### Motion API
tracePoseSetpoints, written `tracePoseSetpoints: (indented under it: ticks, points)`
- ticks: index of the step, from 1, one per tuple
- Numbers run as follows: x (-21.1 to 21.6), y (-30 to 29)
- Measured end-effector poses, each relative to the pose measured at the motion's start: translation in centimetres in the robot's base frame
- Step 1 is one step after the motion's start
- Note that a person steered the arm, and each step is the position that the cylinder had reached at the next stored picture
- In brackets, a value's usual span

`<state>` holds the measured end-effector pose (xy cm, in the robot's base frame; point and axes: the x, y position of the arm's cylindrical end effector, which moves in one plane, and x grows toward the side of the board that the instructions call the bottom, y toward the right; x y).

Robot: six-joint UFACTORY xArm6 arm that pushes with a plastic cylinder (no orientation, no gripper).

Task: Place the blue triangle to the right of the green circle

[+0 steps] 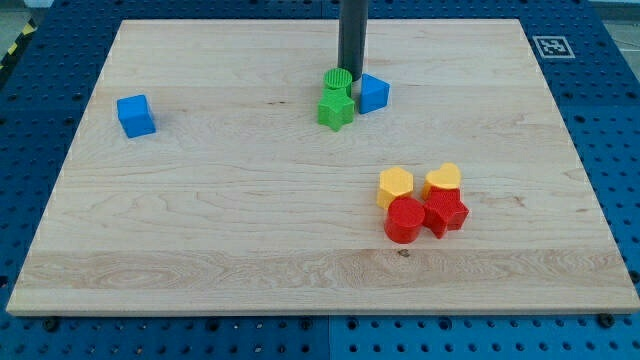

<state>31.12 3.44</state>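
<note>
The blue triangle [373, 93] lies near the top middle of the wooden board [250, 200]. The green circle [337, 81] sits just to its left, with a small gap between them. A green star [336, 109] touches the circle from below. My tip [352, 77] stands between the green circle and the blue triangle, at their upper edges, touching or nearly touching both.
A blue cube [135, 115] lies at the view's left. At the lower right is a cluster: a yellow hexagon [395, 186], a yellow heart [443, 180], a red cylinder [405, 220] and a red star [446, 212].
</note>
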Motion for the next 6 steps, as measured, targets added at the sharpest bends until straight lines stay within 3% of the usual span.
tracePoseSetpoints:
  ticks: [2,5,6]
  points:
    - [0.0,-1.7]
    - [-0.6,7.6]
    - [0.9,8.2]
